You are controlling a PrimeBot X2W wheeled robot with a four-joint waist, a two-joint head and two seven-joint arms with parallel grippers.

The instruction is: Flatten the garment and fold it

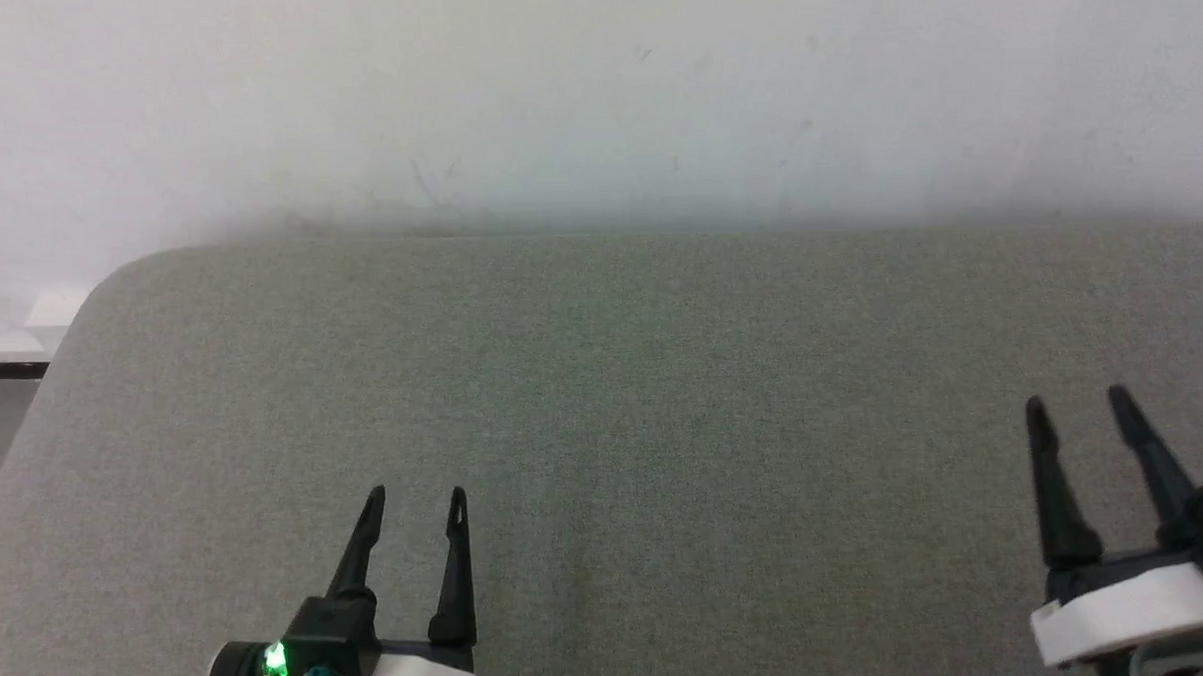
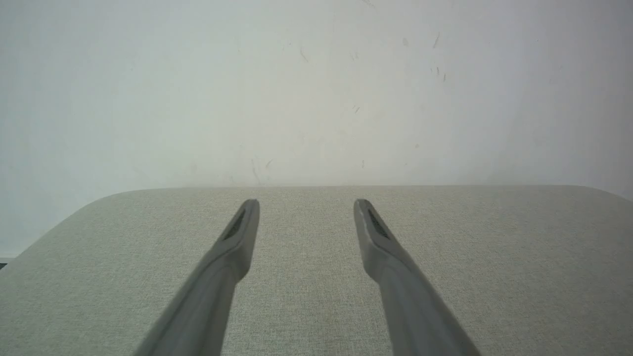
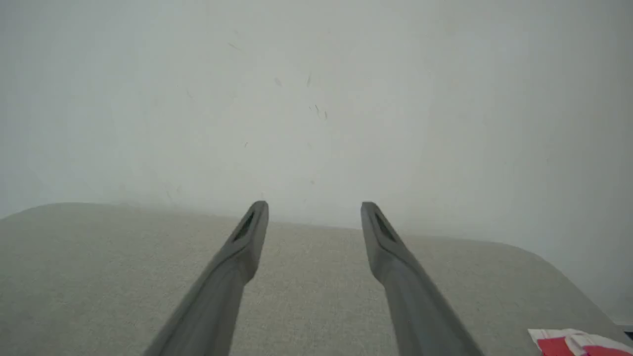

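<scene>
- The bench (image 1: 663, 376) is covered in grey-green woven cloth. Its far left corner is rounded, and its far edge meets a pale, lightly scuffed wall (image 1: 593, 98).
- In the head view the left end effector (image 1: 417, 492) is at the lower left, over the near part of the bench, with its two dark fingers pointing toward the wall.
- Its fingers are spread with a clear gap between the tips. The left finger leans inward and the right one stands nearly straight.
- Only bare bench cloth shows between those fingers, and they grip nothing. A green light (image 1: 276, 660) glows on the wrist housing below them.
- The left wrist view shows the same spread: both fingers (image 2: 232, 257) run out over the bench, parted, with plain cloth between them. The tips do not touch the surface.
- The right end effector (image 1: 1076, 397) is at the lower right of the head view, well apart from the left one and reaching a little farther up the bench.
- Its fingers are also parted to about the same width and lean slightly left. They grip nothing.
- In the right wrist view, bench cloth and wall show between the parted fingers (image 3: 395, 267).
- The garment (image 3: 568, 345) appears as a small red-and-white crumple at the lower right corner of the right wrist view. It lies on the bench near the rounded right corner, to the right of the right end effector and clear of its fingers.
</scene>
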